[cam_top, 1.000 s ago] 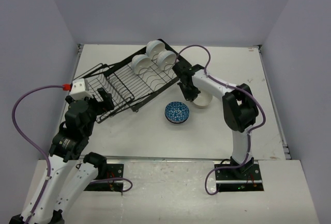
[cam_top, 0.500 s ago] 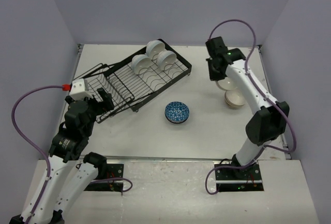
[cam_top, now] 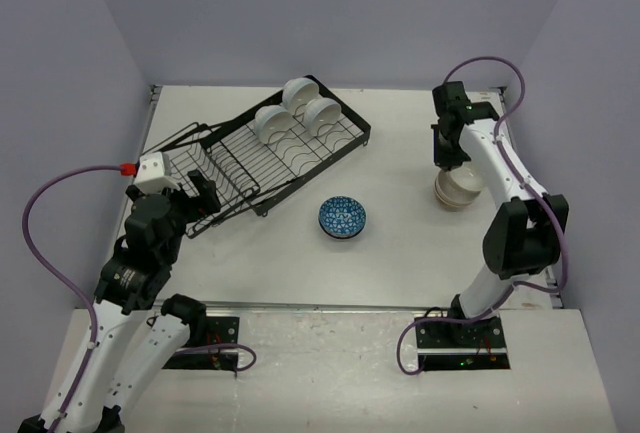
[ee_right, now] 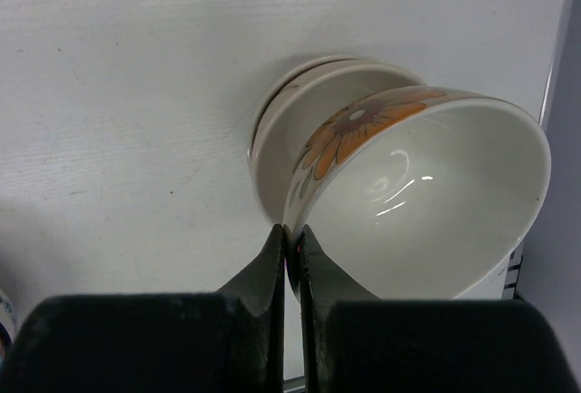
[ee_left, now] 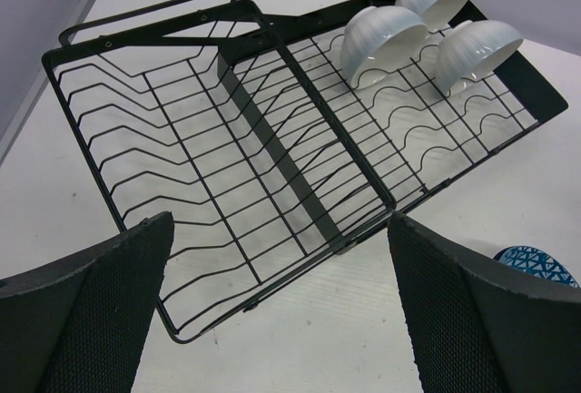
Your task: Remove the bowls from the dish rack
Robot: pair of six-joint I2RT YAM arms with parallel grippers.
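We had our right gripper (ee_right: 292,248) pinched on a flowery bowl (ee_right: 427,211), the pile of bowls (ee_right: 268,139) just beyond it, but three white bowls (ee_left: 386,34) sat far off in the dish rack (ee_left: 227,166).

The white table (cam_top: 400,253) carries the black dish rack (cam_top: 255,158), just ahead of the left gripper (cam_top: 205,196). A blue-patterned bowl (cam_top: 342,217) sits well off to that gripper's right. A stack of beige bowls (cam_top: 450,198) rests directly beneath the right gripper (ee_right: 292,240).

white bowls (cam_top: 272,123) in dish rack (cam_top: 236,166), blue bowl (cam_top: 342,217) apart
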